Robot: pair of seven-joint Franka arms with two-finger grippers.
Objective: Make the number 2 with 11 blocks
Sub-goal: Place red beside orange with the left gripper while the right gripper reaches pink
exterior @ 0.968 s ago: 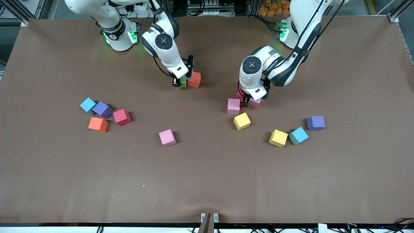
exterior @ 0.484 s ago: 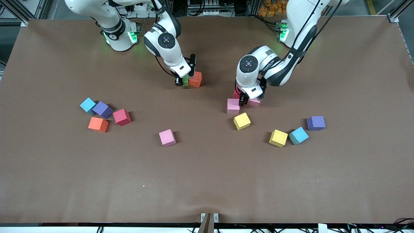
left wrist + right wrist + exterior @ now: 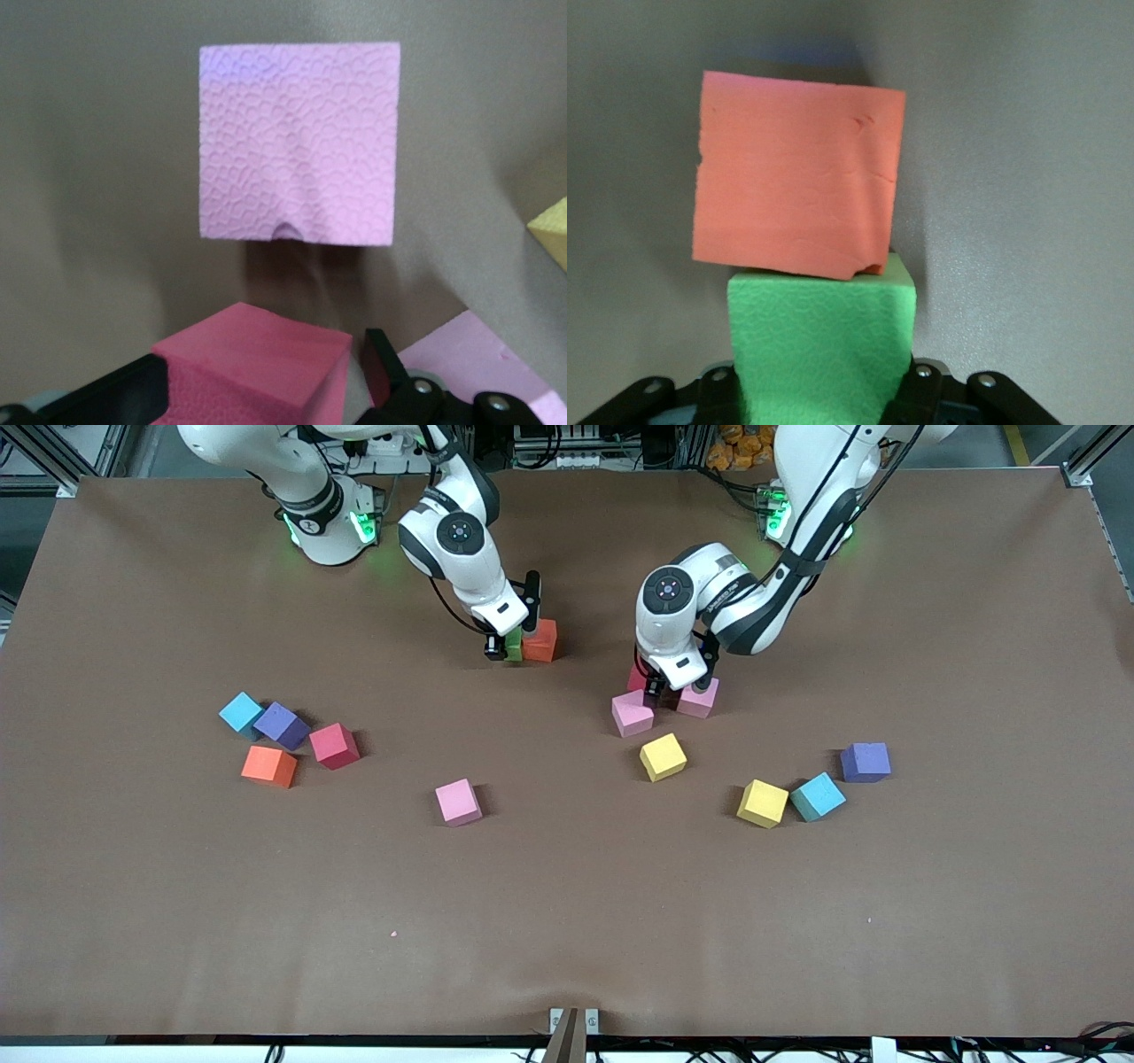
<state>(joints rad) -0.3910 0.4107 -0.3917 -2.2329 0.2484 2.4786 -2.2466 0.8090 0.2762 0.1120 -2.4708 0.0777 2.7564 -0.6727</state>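
My right gripper is shut on a green block, which touches an orange block on the side toward the left arm. My left gripper is open and straddles a red block, with a gap at one finger. Two pink blocks lie close on either side of it. No number 2 is in view.
Two yellow blocks, a light blue block and a purple block lie nearer the camera. A pink block sits mid-table. A loose cluster of several blocks lies toward the right arm's end.
The left gripper slid toward the right arm's end and came around the red block, and the nearer pink block was nudged and turned. The right gripper, with the green block and the orange block beside it, shifted slightly.
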